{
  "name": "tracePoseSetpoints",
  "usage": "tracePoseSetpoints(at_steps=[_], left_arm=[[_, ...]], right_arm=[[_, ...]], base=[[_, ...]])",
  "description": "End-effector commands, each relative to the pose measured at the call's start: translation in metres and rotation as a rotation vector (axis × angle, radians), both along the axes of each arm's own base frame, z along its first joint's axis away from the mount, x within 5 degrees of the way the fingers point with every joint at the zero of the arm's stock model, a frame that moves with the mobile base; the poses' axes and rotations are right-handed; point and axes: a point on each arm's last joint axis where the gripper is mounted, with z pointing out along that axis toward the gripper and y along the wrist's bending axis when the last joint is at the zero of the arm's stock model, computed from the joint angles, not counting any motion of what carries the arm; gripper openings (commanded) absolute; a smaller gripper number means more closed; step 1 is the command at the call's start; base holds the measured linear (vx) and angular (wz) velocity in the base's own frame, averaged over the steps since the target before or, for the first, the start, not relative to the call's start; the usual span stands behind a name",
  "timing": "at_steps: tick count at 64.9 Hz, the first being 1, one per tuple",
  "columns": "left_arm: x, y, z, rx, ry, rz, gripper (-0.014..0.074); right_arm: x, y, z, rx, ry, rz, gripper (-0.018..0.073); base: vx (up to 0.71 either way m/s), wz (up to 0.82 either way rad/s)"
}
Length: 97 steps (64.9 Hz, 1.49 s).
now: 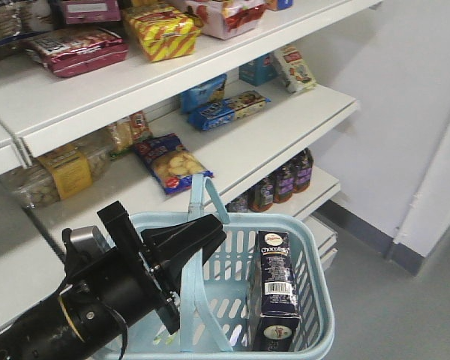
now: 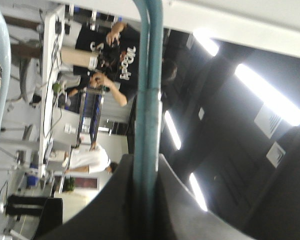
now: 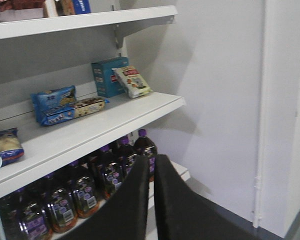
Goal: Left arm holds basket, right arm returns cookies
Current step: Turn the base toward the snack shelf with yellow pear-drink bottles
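- Two flat hinged handles (image 1: 200, 196) of your light-blue slotted plastic basket (image 1: 262, 219) stand raised together above its rim.
- Your left arm's flat black two-fingered gripper (image 1: 210, 241) is clamped on those handles. The left wrist view shows its fingers (image 2: 185, 210) pressed against the paired handle bars.
- Your dark navy upright cardboard cookie box (image 1: 276, 292) stands inside the basket, against the wall farthest from the left gripper, with its barcode panel facing the front camera.
- Your right arm's black gripper (image 3: 152, 200) has its fingers drawn nearly together with only a thin slit between them, holding nothing. The basket's rim shows at the left edge of its view.
- Beyond the basket, white shelves (image 1: 285, 135) carry snack packs (image 1: 169, 161), and dark purple-capped bottles (image 3: 110, 175) line the lower shelf.
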Motion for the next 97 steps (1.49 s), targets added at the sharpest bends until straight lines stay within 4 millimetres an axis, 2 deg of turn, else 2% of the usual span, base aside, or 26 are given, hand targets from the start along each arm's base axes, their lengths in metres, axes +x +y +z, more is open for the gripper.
tracePoseSetpoints(at_steps=[1,55,97], left_arm=[[-0.0067,0.0047,0.0406,-0.272,-0.219,-0.017,-0.0003],[-0.0067,0.0047,0.0406,-0.272,-0.219,-0.017,-0.0003],[-0.0067,0.0047,0.0406,-0.272,-0.219,-0.017,-0.0003]], right_arm=[[-0.0002,-0.0002,0.0012,-0.018,-0.064,-0.005,-0.0006],[-0.0002,-0.0002,0.0012,-0.018,-0.064,-0.005,-0.0006],[-0.0002,-0.0002,0.0012,-0.018,-0.064,-0.005,-0.0006]], base=[[0.07,0.50],[0.04,0.43],[0.02,0.25]])
